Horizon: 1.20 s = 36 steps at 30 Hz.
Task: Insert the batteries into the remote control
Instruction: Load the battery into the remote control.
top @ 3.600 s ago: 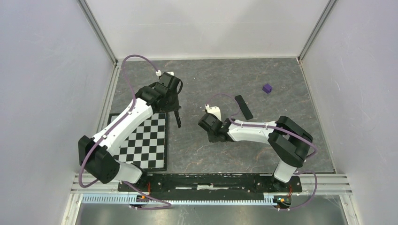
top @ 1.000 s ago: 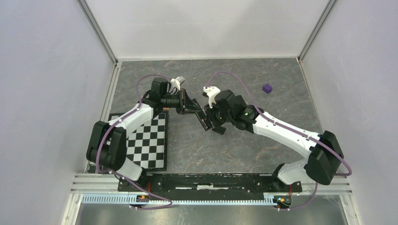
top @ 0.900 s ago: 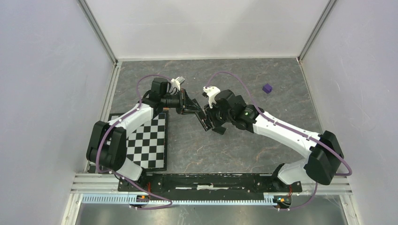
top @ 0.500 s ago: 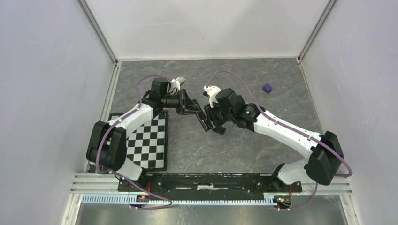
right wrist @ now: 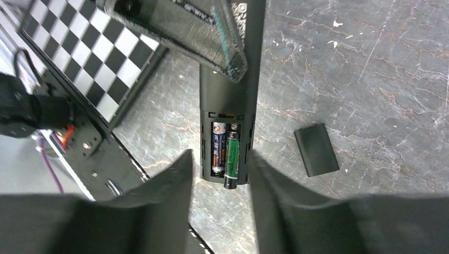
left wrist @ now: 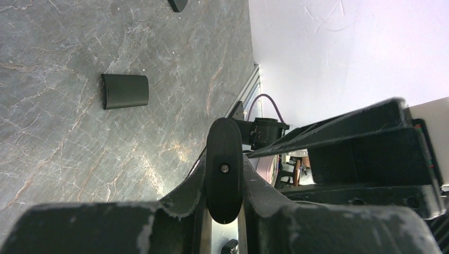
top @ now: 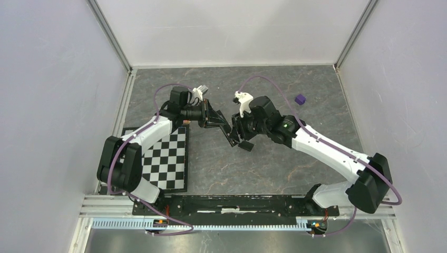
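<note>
Right gripper has widened and drawn back a little from the remote control, its fingers now apart on either side of the open bay, gripping nothing. Left gripper stays clamped on the remote, held above the table. Both batteries lie side by side in the bay, so loading looks nearly done, though the green cell's end juts slightly and the battery cover lies off on the table.

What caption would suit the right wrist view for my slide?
Two batteries sit in the open bay of the remote control, held by the left gripper, cover on the table.
</note>
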Available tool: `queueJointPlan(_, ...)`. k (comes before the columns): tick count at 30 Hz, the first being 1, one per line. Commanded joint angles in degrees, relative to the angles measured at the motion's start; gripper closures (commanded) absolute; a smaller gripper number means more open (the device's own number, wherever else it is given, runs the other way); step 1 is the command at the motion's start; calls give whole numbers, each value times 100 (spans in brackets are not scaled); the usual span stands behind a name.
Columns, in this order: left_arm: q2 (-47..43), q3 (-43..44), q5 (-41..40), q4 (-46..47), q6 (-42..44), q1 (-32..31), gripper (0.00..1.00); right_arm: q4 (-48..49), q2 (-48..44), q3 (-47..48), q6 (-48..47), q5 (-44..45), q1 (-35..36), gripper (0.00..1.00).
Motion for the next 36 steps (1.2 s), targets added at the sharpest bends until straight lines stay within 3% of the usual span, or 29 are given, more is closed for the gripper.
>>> queueJointPlan(1, -26, 256, 184, 157, -216, 32, 98, 359, -471, 124, 642, 244, -196, 47)
queueJointPlan(7, -163, 249, 101, 513, -887, 55, 98, 1773, -1541, -1024, 2422, 636, -553, 16)
queueJointPlan(15, -537, -16, -314, 2323, -3148, 179, 98, 2927, -2251, -1746, 3972, 1227, -636, 2)
queueJointPlan(19, -684, 9, -592, 2777, -3810, 197, 98, 3773, -2422, -2215, 4696, 1306, -678, 2)
queueJointPlan(24, -793, 182, -756, 2841, -4034, 204, 98, 4511, -2532, -2490, 5105, 1422, -719, 2)
queueJointPlan(30, -866, 219, -800, 3097, -4234, 204, 98, 4765, -2315, -2436, 5502, 1060, -889, 2)
queueJointPlan(36, -952, 164, -822, 3278, -4474, 204, 98, 5012, -2082, -2378, 5776, 795, -964, 25)
